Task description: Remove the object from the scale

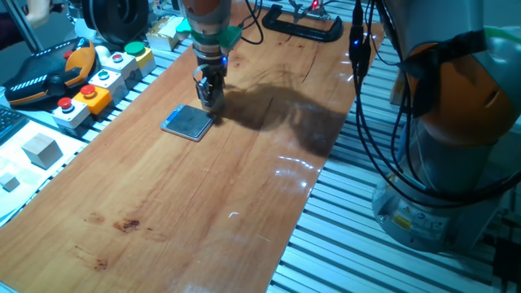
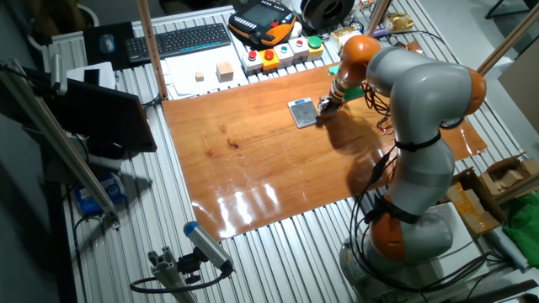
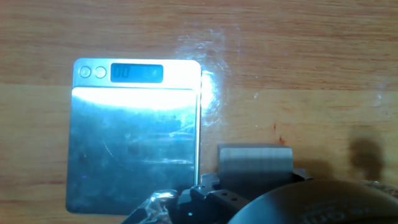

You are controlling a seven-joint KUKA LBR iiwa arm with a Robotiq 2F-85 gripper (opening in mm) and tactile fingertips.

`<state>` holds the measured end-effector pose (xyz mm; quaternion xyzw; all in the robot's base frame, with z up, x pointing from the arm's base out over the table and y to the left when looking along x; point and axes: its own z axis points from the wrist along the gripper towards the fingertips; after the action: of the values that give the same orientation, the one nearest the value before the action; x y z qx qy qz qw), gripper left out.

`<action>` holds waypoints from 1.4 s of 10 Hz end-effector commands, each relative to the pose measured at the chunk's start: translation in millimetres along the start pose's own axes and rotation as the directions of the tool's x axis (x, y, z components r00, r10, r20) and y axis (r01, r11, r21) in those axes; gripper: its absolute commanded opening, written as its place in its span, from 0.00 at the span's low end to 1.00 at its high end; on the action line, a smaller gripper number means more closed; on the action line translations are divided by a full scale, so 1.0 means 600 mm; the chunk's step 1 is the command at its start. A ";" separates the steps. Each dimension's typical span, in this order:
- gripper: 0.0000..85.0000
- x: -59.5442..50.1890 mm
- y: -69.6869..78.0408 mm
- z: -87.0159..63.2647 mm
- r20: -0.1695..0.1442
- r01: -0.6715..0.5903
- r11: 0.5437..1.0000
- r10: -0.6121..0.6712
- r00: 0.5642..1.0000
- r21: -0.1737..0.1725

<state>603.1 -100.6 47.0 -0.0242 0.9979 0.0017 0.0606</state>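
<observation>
Hovering low at the upper middle of one fixed view, the gripper [image 1: 208, 98] sits just beside the scale [image 1: 188, 122]. From the hand view, the scale's plate [image 3: 134, 146] is bare, display at top, and the object [image 3: 255, 163] lies off it, lower right of centre, on the table [image 3: 311, 74], right at the fingers. The pincer is clamped on the cube. Judgement: removal looks done; next comes letting go and lifting clear without nudging the plate.
</observation>
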 end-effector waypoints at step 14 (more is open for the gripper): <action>0.54 -0.017 0.139 -0.258 -0.043 -0.122 0.992 0.123 0.991 0.022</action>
<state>588.7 -25.8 162.4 0.0407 0.9985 -0.0038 0.0375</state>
